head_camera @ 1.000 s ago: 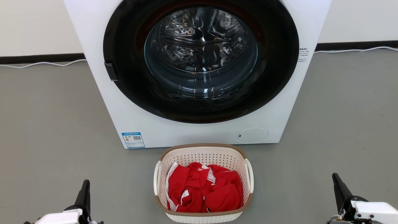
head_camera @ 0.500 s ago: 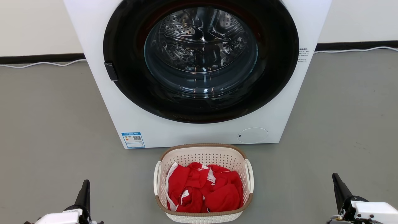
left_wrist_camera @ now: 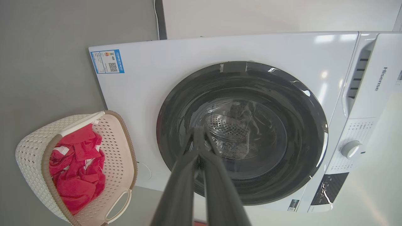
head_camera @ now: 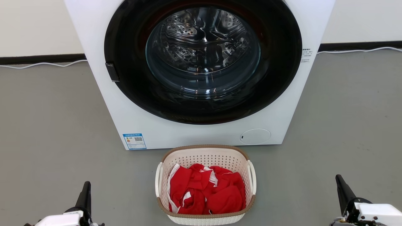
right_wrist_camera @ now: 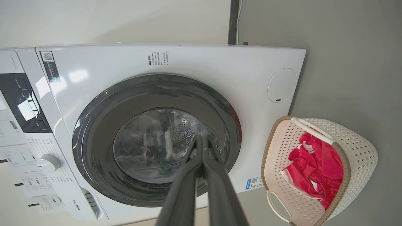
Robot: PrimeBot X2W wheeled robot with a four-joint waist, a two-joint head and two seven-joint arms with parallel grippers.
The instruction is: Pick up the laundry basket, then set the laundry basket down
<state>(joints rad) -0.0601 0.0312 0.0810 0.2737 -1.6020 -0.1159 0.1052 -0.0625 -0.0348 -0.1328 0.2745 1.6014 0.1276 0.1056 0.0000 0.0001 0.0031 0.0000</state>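
Laundry basket (head_camera: 204, 157) upright on the floor (head_camera: 47, 141), just before the washer (head_camera: 141, 125), red clothes (head_camera: 216, 194) inside. Left hand (head_camera: 86, 185) and right hand (head_camera: 339, 180) low at either side, well apart from it, fingers together, empty. Fits awaiting a lift or already set down; undecidable from this

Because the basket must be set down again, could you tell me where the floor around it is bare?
Bare floor lies left of the laundry basket, toward the left tool, and right of it, toward the right tool. It is tight behind, where the basket's far rim sits close to the washer.
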